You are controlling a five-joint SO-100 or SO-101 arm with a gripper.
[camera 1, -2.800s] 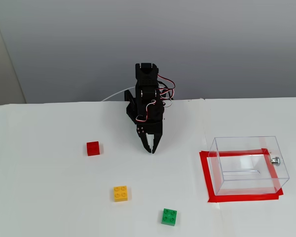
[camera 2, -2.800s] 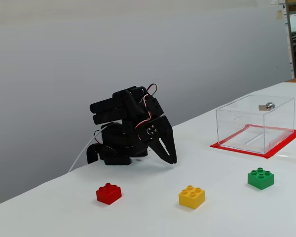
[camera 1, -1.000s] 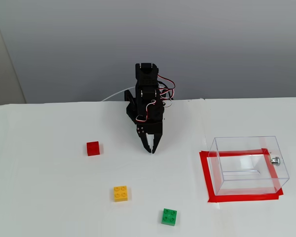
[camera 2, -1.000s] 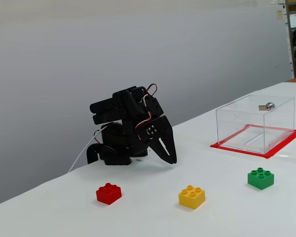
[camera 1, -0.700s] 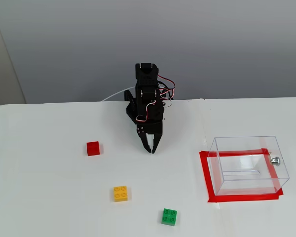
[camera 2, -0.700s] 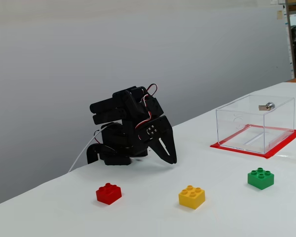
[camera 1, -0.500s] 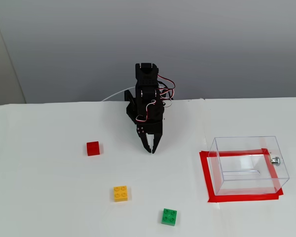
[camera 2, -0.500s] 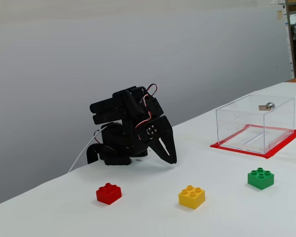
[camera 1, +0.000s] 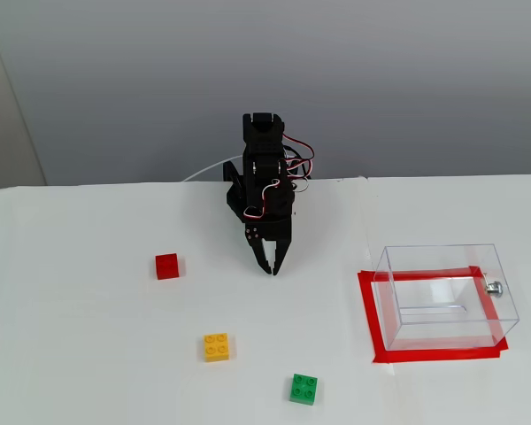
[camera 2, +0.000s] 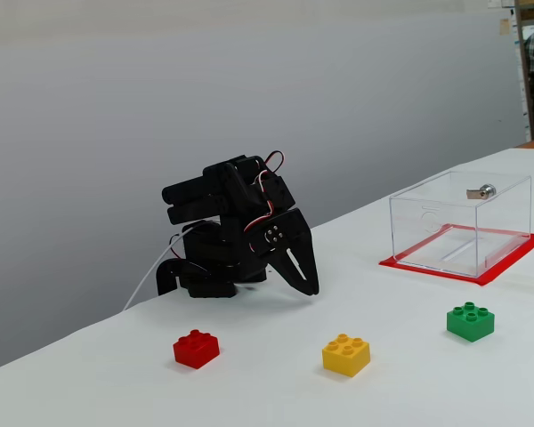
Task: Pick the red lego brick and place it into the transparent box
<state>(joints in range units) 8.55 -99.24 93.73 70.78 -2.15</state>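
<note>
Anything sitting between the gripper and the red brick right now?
No. In both fixed views, only bare white table separates the gripper from the red lego brick; the yellow brick lies off that line.

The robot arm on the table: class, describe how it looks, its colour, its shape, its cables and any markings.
The arm is matt black all over, built of blocky, boxy segments. Its gripper has two black fingers that taper to points. Thin red, white and dark wires loop loosely outside the upper segments, and a white cable trails from the base. Small pale screw heads dot the gripper's side plate. No lettering is legible.
</note>
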